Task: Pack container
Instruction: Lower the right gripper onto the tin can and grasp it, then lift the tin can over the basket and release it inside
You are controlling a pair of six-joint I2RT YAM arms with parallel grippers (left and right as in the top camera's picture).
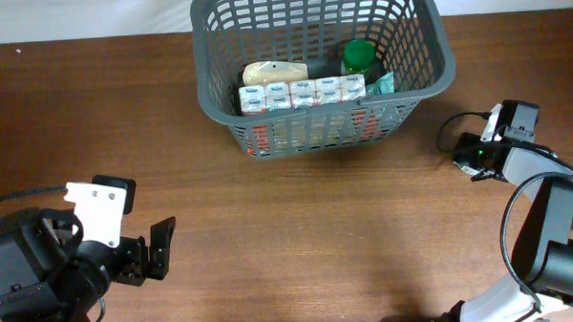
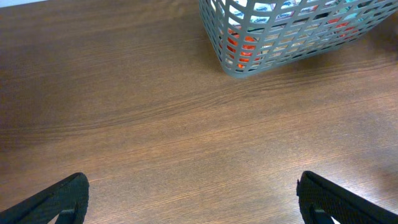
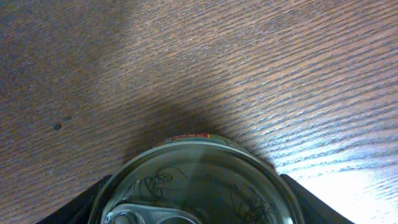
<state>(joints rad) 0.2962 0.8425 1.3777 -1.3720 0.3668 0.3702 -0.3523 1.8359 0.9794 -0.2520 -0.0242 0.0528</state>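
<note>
while the left end effector (image 2: 193, 200) gapes — the right end effector (image 3: 196, 202) pinches a tin can (image 3: 199, 171).

The counter (image 1: 299, 237) is a broad spread of dark reddish-brown wood with fine grain running along its length, and it fills nearly everything I can see. Past its far edge lies a pale, whitish strip (image 1: 71, 16); I cannot tell whether that is floor or wall. The light sits evenly on most of the wood, with one bright sheen (image 3: 354, 186) on the grain and a small dark speck (image 3: 57, 126) close by.
</note>
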